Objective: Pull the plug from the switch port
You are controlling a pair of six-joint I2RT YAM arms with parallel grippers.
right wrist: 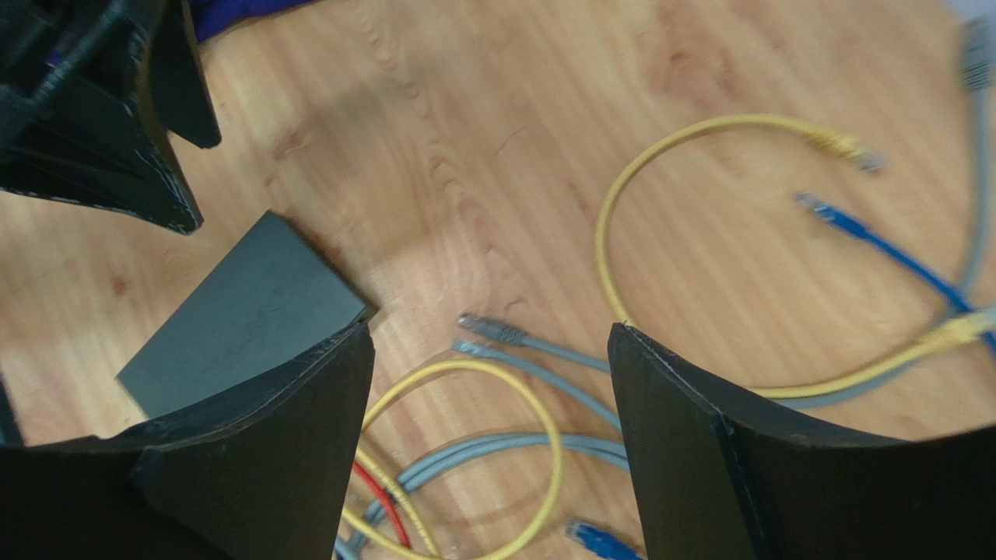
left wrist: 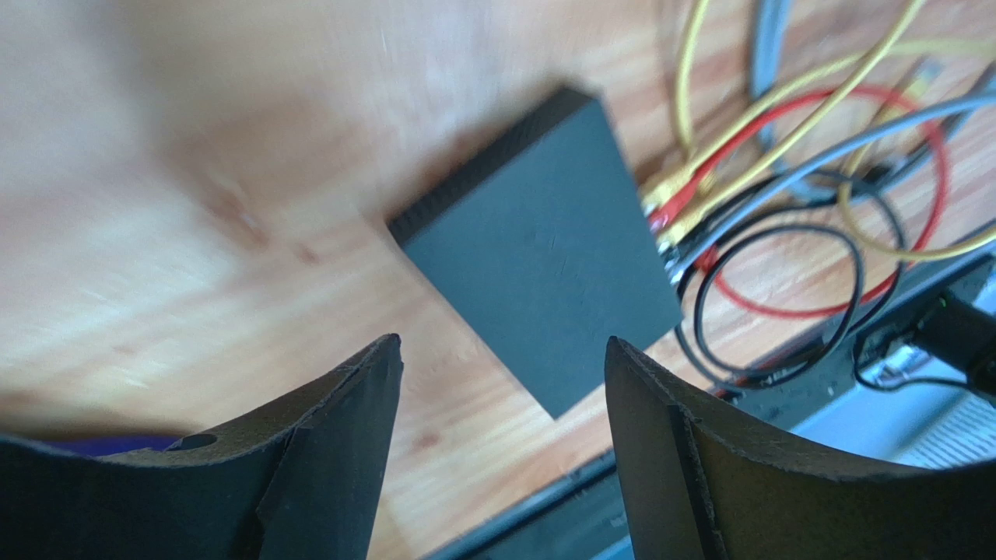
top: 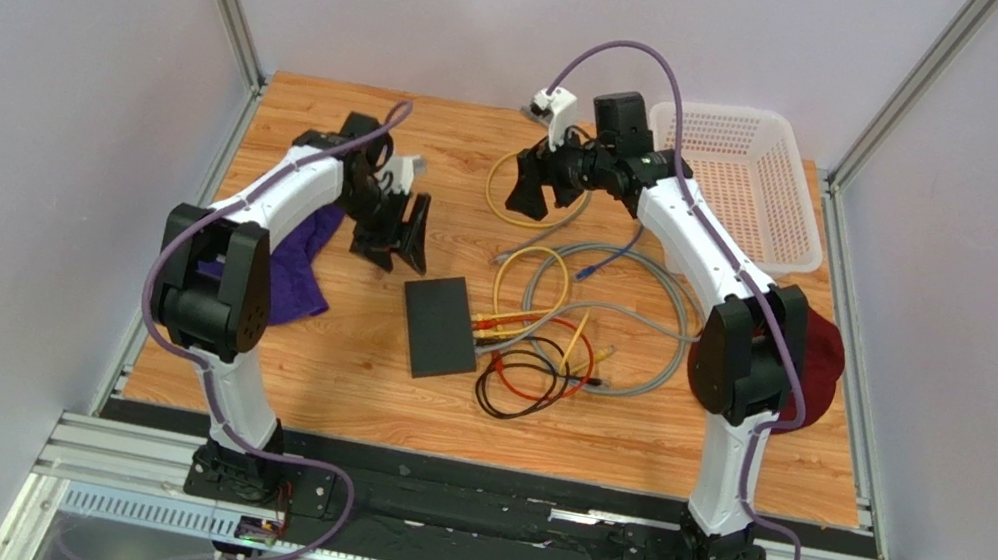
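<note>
Cables tangled rt of switch; basket rear-rt, purple cloth left.

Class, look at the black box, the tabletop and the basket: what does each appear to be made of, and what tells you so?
Black box: probably plastic, matte; it shows no glare and a ribbed edge. Tabletop: wood or wood-look laminate; grain and knots show. Basket: likely moulded plastic; pale, thin lattice walls.

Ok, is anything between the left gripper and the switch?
Nothing visible. The left gripper hangs open up-left of the switch, with only bare table between them. The cables lie on the switch's far side.
</note>
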